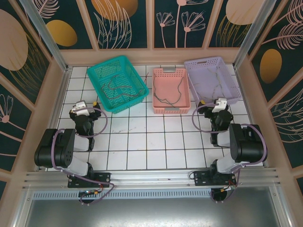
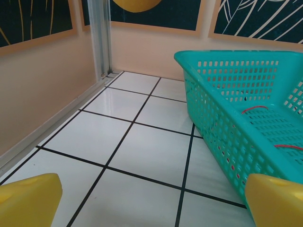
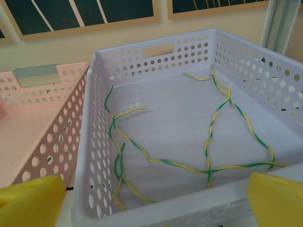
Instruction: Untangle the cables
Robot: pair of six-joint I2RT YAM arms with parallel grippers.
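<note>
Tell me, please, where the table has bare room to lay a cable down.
Widest: the bare table between the left arm and right arm. Smaller: tiles between the teal basket and the left wall. Crowded: the back row, where pink basket and lilac basket sit tight together.

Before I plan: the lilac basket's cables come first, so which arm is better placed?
Right, probably: the right gripper is open at the near rim of the lilac basket, cables ahead; the left gripper faces the teal basket.
</note>
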